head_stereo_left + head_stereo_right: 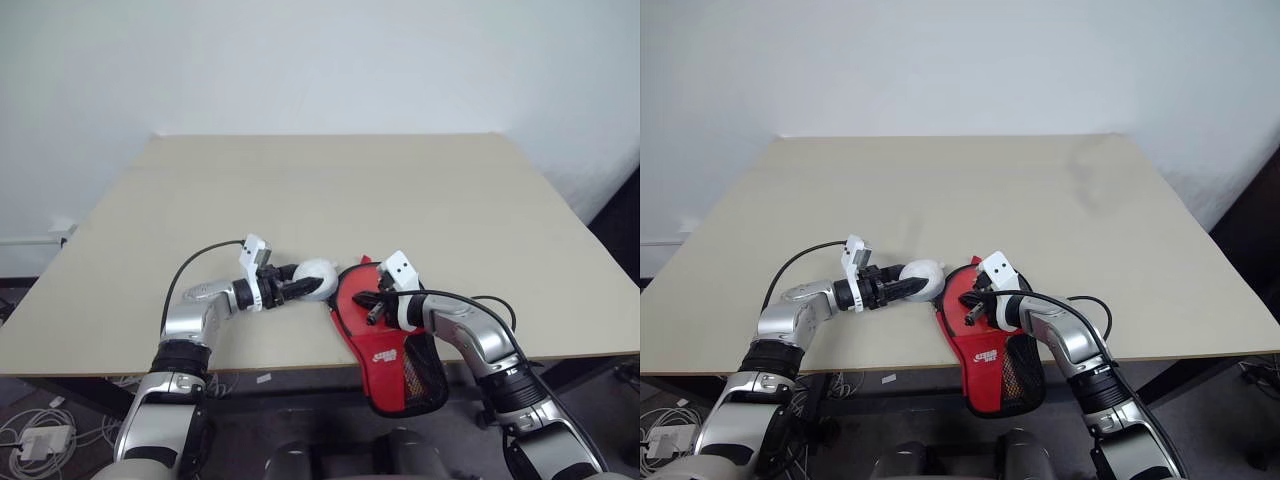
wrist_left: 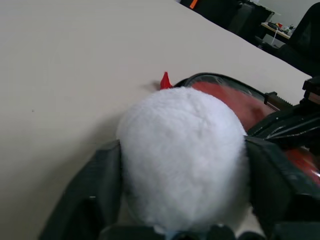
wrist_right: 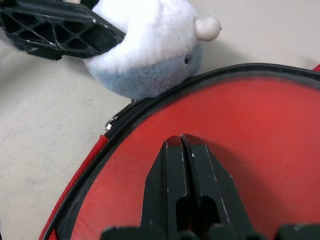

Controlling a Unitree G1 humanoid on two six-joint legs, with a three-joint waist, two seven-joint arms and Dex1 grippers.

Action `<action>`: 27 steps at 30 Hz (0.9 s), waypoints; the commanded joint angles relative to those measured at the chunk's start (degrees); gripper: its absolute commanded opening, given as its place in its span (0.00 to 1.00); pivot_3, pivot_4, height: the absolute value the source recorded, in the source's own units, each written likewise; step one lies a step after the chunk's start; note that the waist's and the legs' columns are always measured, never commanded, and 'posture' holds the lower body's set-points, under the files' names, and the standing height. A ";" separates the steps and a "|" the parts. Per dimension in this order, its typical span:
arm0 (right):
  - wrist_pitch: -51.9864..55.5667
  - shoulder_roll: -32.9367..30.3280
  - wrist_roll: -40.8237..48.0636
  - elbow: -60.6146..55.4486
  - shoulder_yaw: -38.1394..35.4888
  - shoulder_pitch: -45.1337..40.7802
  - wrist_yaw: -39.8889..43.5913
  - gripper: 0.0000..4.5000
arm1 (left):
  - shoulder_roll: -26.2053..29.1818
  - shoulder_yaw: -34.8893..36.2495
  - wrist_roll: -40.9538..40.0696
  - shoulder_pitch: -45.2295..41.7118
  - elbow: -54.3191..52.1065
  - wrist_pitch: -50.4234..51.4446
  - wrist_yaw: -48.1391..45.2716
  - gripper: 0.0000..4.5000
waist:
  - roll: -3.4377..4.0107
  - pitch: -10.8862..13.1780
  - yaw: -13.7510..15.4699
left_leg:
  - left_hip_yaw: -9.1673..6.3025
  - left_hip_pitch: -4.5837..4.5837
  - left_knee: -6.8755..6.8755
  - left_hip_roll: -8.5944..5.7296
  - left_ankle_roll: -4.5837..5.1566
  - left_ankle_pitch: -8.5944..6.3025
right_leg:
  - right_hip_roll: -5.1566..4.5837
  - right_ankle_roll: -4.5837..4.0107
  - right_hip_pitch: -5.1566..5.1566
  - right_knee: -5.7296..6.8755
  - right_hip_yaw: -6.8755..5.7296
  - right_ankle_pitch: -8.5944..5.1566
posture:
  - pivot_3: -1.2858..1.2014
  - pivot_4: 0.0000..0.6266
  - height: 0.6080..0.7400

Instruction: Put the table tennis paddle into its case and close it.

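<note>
We see a pale bench (image 1: 330, 190) with the case (image 1: 385, 345) lying at its near edge, its round end on the bench and its black mesh end hanging over the front. The case's cover lies over the round end, and the red face of the paddle (image 3: 240, 130) shows through its clear window, framed by the black zip edge. We cannot see the paddle's handle.

Our right end effector (image 3: 182, 145) rests over the paddle's red face with its two black fingers pressed together, gripping nothing; the tips lie on or just above the window, and we cannot tell which.

Our left end effector (image 1: 300, 283) reaches in from the left and has a soft white plush toy (image 1: 316, 278) between its fingers (image 2: 100, 185), one finger on each side of the toy's round body. The fingers stand partly apart, closed around the toy. The toy is white on top and pale grey-blue underneath, with a small knob at one side, and it sits right against the case's zip edge, touching it or nearly so, at the left of the round end.

A small red tab (image 2: 165, 80) sticks up at the case's far rim.
</note>
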 commanded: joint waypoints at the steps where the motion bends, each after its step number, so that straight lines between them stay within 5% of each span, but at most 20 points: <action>1: -0.56 0.35 -0.41 -0.22 -0.97 0.00 -0.18 0.00 | 0.66 0.07 0.23 -0.15 -2.14 0.39 -0.06 0.46 | 0.00 0.00 -0.01 | 0.00 0.00 0.01 0.00 0.00 0.00 | 0.00 0.00 0.01 0.00 -0.01 0.00 | 0.52 0.00 1.00; 6: -0.40 0.53 -0.49 -0.01 -1.47 -0.01 -0.63 0.00 | 0.30 0.13 -0.29 0.13 -2.86 1.46 -0.21 0.12 | 0.00 0.00 -0.01 | -0.01 0.00 0.01 0.00 0.00 0.00 | 0.00 0.00 0.02 0.00 -0.02 0.00 | 0.52 0.00 1.00; 9: -0.43 0.35 -0.68 0.25 -1.45 0.04 -0.75 0.00 | 0.28 0.22 -0.44 0.02 -3.00 1.87 -0.20 0.01 | 0.00 0.00 -0.01 | -0.01 0.00 0.01 0.00 0.00 0.00 | 0.00 0.00 0.02 0.00 -0.02 0.00 | 0.52 0.00 1.00; 27: -1.69 0.15 -1.33 0.83 -1.15 0.61 -0.27 0.00 | 2.36 1.46 3.12 -13.20 8.94 -5.07 1.09 0.00 | -0.01 0.00 -0.01 | -0.01 -0.02 0.04 0.00 0.00 0.00 | 0.00 0.00 0.03 0.00 -0.08 0.00 | 0.52 0.00 1.00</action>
